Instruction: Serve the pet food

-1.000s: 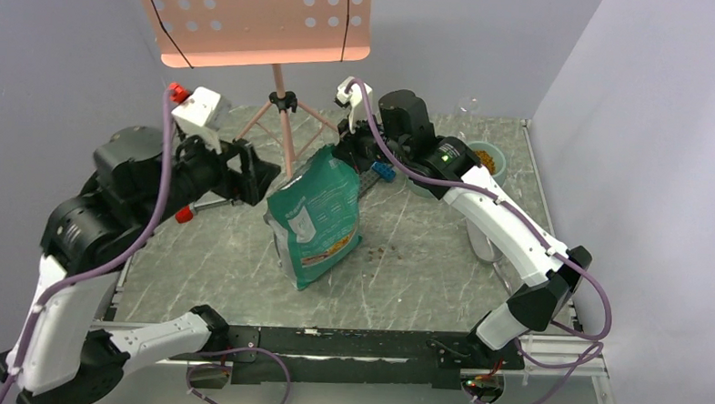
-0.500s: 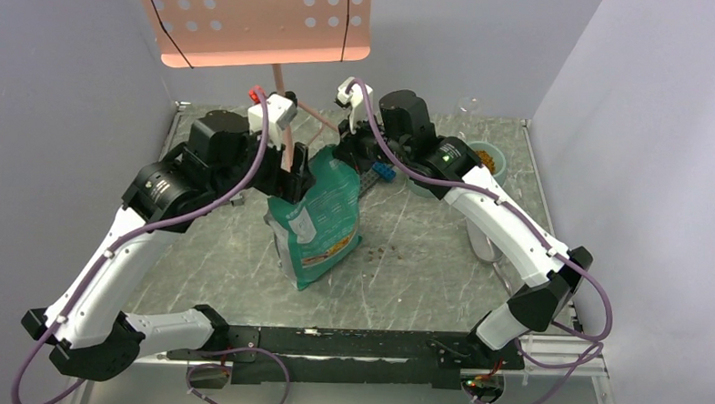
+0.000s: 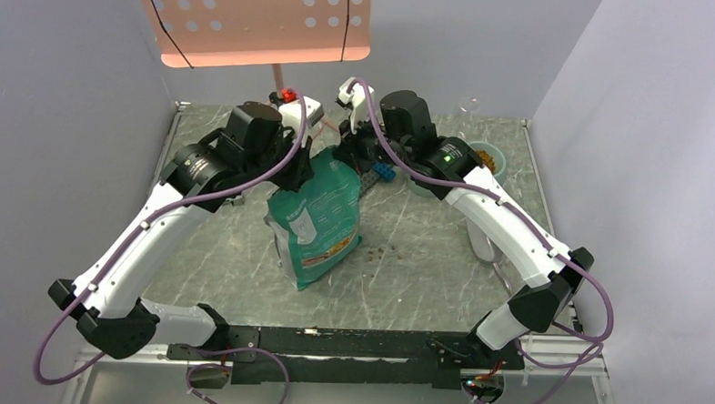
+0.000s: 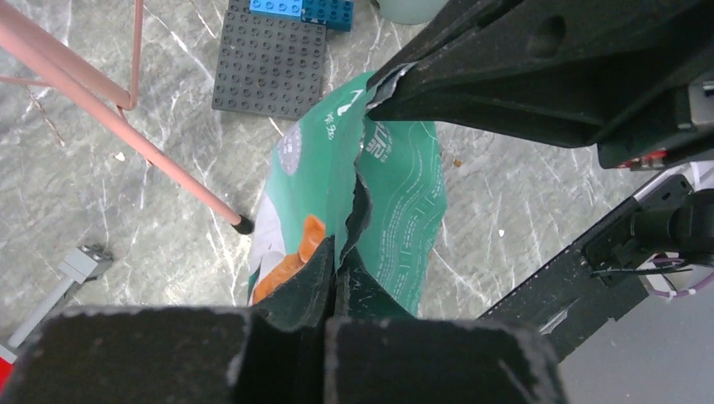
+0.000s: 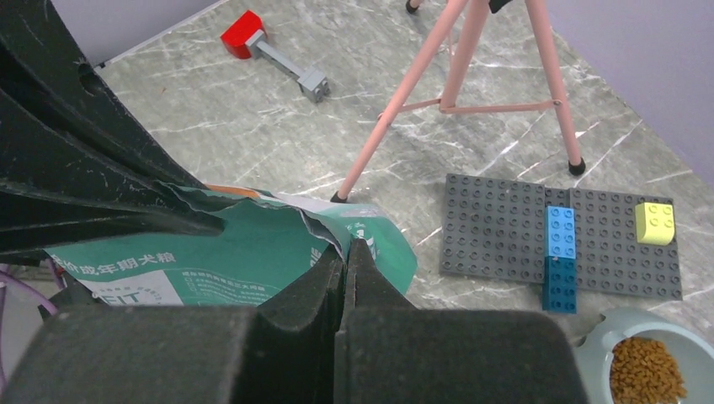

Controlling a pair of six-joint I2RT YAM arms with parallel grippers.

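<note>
On the grey marbled table (image 3: pixel 424 260), between plain pale walls, you have the green bag (image 3: pixel 321 223) standing upright. Your left gripper (image 4: pixel 337 261) and right gripper (image 5: pixel 347 257) are both pinched closed on its torn top edge. The pet food (image 5: pixel 647 370) lies in the bowl (image 5: pixel 599 337) at far right.

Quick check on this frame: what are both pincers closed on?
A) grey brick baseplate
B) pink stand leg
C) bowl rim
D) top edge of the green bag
D: in the wrist views, the left pincer and the right pincer each pinch the torn top edge of the green bag, at opposite ends of its mouth.
</note>
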